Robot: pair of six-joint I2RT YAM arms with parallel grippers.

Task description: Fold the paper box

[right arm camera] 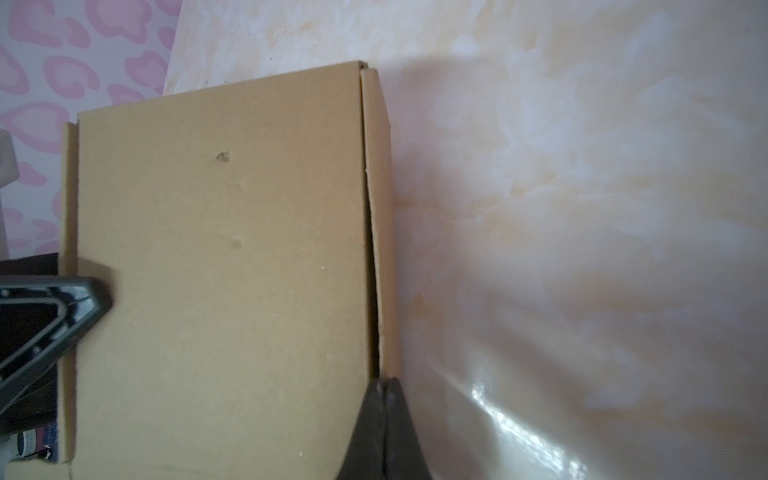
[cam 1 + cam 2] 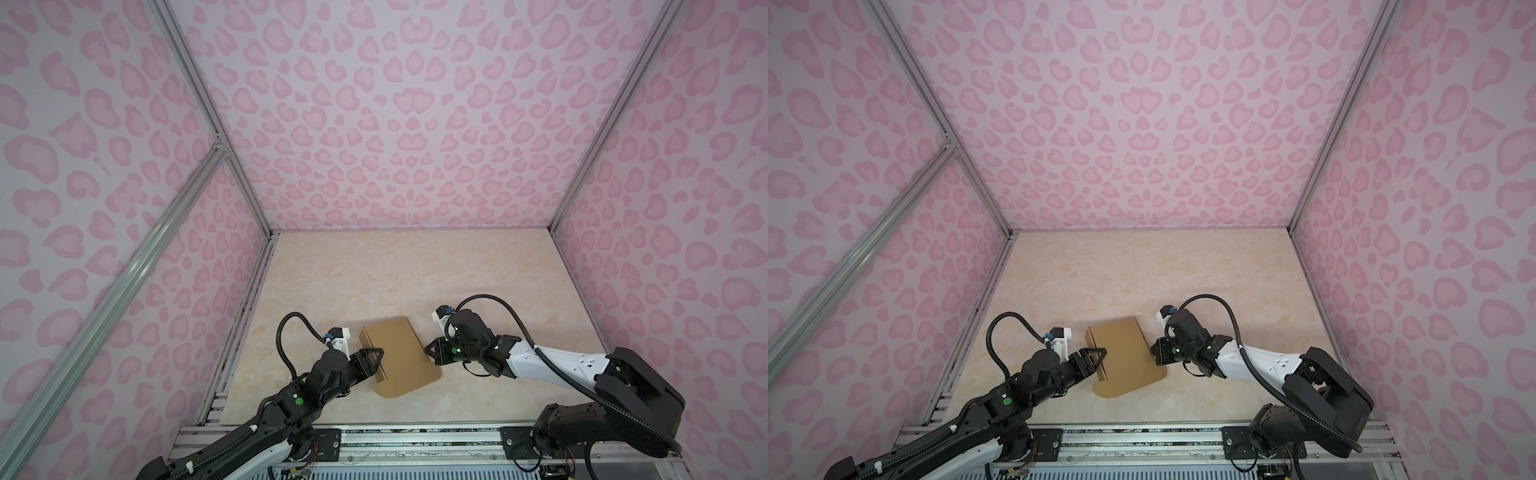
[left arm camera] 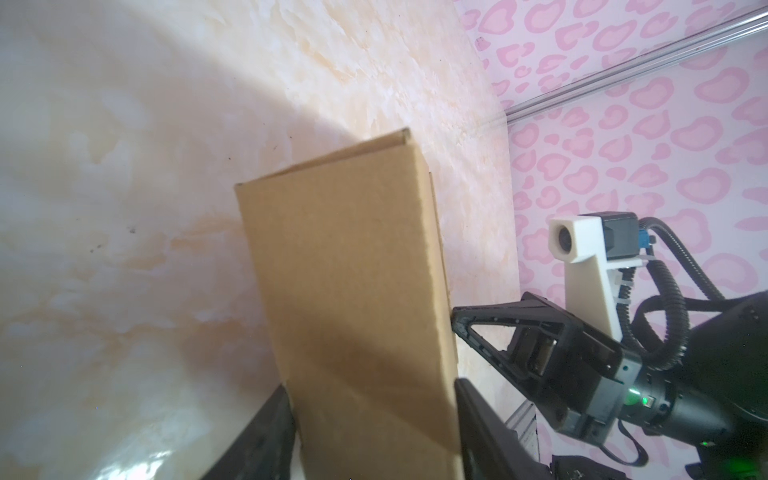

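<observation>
Your left gripper (image 3: 372, 390) straddles the nearest wall of the plain brown cardboard paper box (image 2: 399, 353), one finger over the lid (image 1: 220, 249). Whether it pinches, I cannot tell. Your right gripper (image 1: 384, 390) is closed, its tip against the opposite wall, where a dark gap shows beside the lid. The box lies on the beige marbled tabletop (image 2: 415, 274) between the arms, rounded front flap (image 2: 399, 390) untucked. Squeezing hard may buckle the wall. An uneven push could skid the box or spring the lid.

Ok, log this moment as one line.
paper box: lid down, front flap sticking out | left jaws: astride left side, grip unclear | right jaws: shut, at right wall
</observation>
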